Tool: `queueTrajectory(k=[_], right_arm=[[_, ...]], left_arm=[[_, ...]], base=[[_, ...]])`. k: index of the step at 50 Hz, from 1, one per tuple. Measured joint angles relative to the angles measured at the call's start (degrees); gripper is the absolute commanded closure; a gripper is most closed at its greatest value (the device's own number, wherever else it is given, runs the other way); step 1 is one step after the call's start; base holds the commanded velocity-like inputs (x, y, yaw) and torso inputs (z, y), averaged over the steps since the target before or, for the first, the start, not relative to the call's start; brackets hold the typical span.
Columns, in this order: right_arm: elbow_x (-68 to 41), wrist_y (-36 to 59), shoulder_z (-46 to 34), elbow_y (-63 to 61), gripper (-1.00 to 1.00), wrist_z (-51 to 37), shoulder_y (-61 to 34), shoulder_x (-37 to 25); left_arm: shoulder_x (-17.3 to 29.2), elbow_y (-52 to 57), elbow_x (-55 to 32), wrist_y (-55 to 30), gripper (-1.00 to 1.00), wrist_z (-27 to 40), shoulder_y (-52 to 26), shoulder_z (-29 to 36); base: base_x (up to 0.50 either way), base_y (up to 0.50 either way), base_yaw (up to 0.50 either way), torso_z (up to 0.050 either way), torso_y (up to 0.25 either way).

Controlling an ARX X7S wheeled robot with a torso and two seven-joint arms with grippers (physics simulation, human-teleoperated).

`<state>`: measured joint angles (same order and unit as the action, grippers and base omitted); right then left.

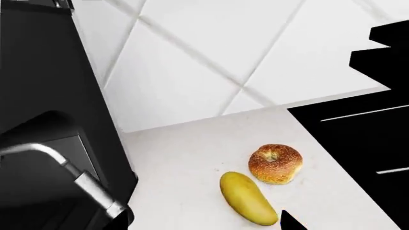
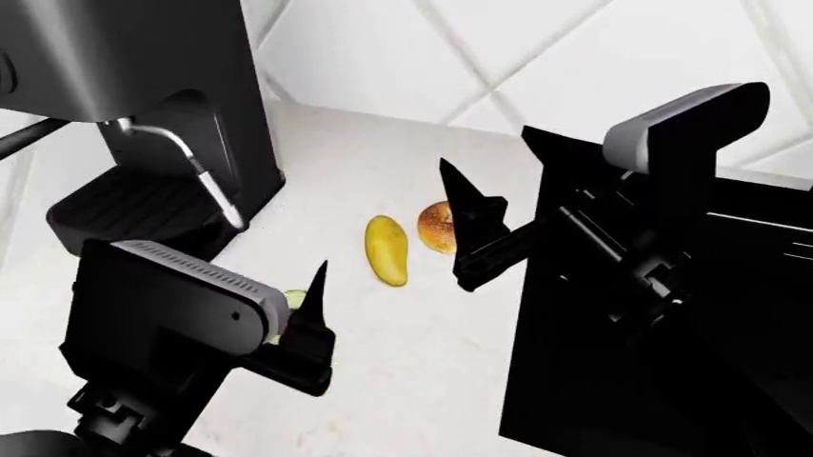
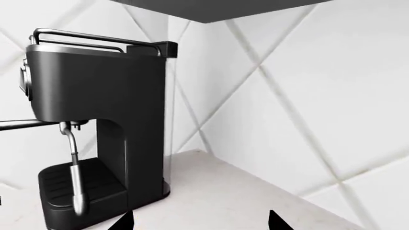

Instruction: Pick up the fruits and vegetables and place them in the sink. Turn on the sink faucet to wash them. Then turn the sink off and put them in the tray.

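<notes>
White bench (image 2: 420, 381), both jaws wide and empty; we risk the right gripper (image 2: 467, 228) clipping the bagel (image 2: 436, 227) instead of the yellow fruit (image 2: 386, 249) touching it.

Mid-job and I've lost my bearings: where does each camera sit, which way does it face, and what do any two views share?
Head view: looks down from the robot's head over the countertop; shows the yellow fruit, bread roll, coffee machine, left gripper and right gripper.
Left wrist view: near the left gripper, facing the yellow fruit and bread roll; two fingertips show.
Right wrist view: near the right gripper, facing the coffee machine and tiled wall; two fingertips show.
Shared: head and left wrist views show the fruit and roll.
</notes>
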<state>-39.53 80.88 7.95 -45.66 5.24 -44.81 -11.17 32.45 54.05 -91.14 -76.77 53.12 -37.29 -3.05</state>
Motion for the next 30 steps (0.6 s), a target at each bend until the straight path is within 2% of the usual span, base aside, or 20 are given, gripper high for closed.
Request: queueTrajectory(k=[6,14,30], right_arm=[[-0.46,-0.43,0.04,0.00,-1.00,-0.13,0.20,-0.09],[-0.99,-0.83,0.04,0.01,-1.00,-0.43,0.34,-0.27],[-1.57,-2.06,-0.55,0.22,-1.00,-0.92,0.81,-1.05]], left_arm=[[-1.58,-0.37,-1.26,0.01,-1.00,4.78,1.54,2.96],[-3.28,-1.62,0.98,-0.22,-1.00,6.83,4.04,5.43],[-3.92,-4.50,15.11,1.82,-1.00,0.59,8.98,11.03]], base=[[0.00,0.00,0.00,0.000,0.000],[0.00,0.00,0.00,0.000,0.000],[0.00,0.00,0.00,0.000,0.000]])
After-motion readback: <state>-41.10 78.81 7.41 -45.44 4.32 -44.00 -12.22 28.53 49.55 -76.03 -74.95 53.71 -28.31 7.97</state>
